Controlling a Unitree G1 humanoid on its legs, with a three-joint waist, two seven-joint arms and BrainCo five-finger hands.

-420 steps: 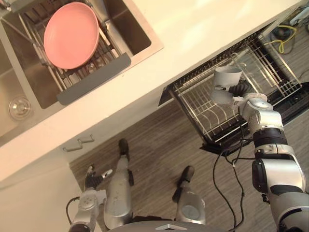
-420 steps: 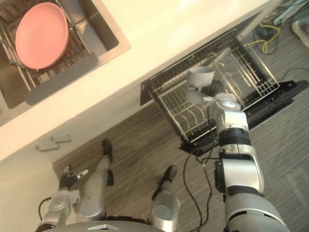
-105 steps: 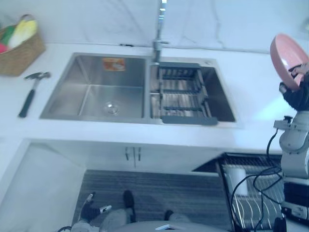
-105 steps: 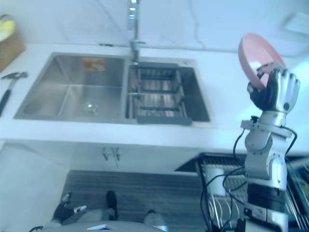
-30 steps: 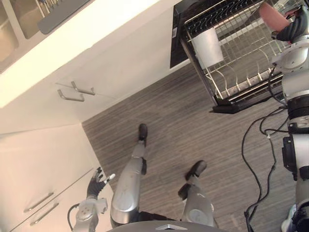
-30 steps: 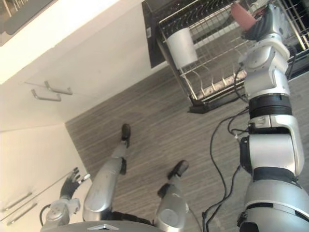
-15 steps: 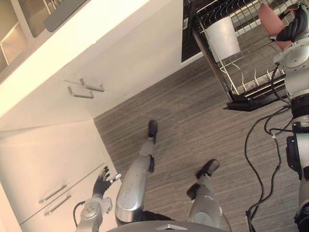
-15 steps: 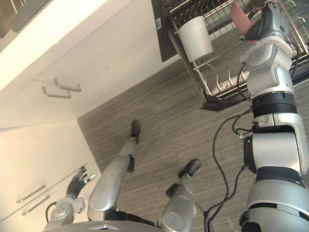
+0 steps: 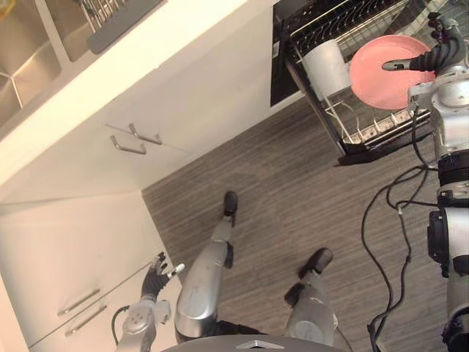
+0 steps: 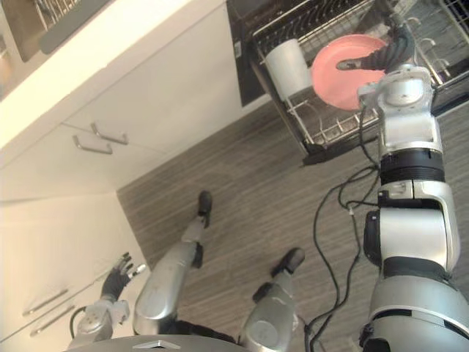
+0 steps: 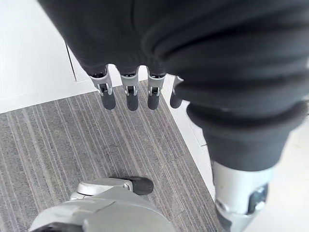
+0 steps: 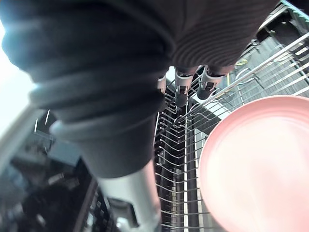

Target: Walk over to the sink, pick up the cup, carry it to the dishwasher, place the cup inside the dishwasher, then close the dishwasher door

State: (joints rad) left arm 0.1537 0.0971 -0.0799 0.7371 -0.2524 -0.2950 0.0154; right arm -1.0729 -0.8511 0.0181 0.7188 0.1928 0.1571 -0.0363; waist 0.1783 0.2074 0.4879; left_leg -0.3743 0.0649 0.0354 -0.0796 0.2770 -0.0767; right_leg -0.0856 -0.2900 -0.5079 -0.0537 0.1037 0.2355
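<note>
The pale grey cup (image 9: 326, 67) lies on its side in the pulled-out wire rack (image 9: 344, 125) of the dishwasher, at the rack's left end. Beside it a pink plate (image 9: 381, 73) faces up over the rack. My right hand (image 9: 437, 53) is wide open beside the plate, not gripping it. The same plate (image 10: 344, 70) and cup (image 10: 284, 67) show in the right eye view. My left hand (image 9: 155, 268) hangs low by the white drawers, its fingers (image 11: 128, 94) straight and holding nothing.
The white counter runs along the top left, with the steel sink (image 9: 29, 51) and a grey drain rack (image 9: 121, 22) in it. Cabinet doors with metal handles (image 9: 135, 138) lie below. White drawers (image 9: 80, 308) stand at the lower left. Grey plank floor (image 9: 293, 198) lies in front.
The pink plate has turned from edge-on to face-up and come down over the rack beside the cup, and my right hand has let go of it. The view has shifted slightly. The left hand has moved a little.
</note>
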